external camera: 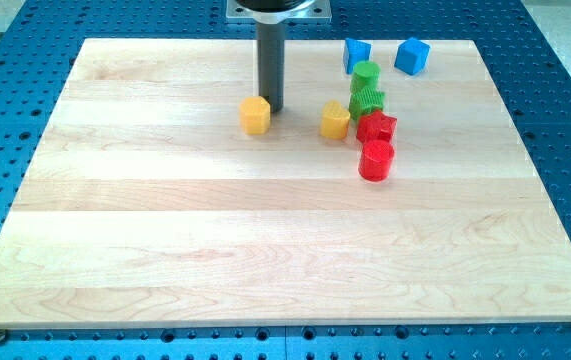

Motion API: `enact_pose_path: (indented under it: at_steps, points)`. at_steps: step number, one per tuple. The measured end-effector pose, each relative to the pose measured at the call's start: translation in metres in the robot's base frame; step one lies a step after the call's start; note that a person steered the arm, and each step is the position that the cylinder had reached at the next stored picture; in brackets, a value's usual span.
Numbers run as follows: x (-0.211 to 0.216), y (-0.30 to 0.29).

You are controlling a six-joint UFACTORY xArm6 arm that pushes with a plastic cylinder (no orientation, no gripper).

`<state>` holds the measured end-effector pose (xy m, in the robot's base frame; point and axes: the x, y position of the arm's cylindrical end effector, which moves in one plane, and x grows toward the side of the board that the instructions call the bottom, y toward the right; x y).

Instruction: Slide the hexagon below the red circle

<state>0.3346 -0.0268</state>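
Note:
The yellow hexagon (255,115) lies on the wooden board (165,260), left of the middle near the view's top. The red circle (376,160) lies to its right and a little lower. My tip (271,109) stands right against the hexagon's upper right side; whether it touches cannot be told. The rod rises straight up to the mount at the view's top.
A second yellow block (335,120), perhaps a heart, lies between the hexagon and a red star (376,127), which sits just above the red circle. A green star (367,99) and a green circle (366,73) stand above them. Two blue blocks (356,54) (412,55) lie near the top edge.

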Motion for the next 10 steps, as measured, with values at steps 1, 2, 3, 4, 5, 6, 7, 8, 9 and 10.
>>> enact_pose_path:
  at_steps: [1,2,3,4,5,6,7,8,9,10]
  points:
    - [0.079,0.013]
    - [0.076,0.022]
    - [0.021,0.003]
    - [0.024,-0.048]
    - [0.074,-0.026]
    - [0.107,0.04]
    - [0.098,0.022]
    - [0.1,-0.01]
    - [0.149,0.015]
    - [0.151,0.068]
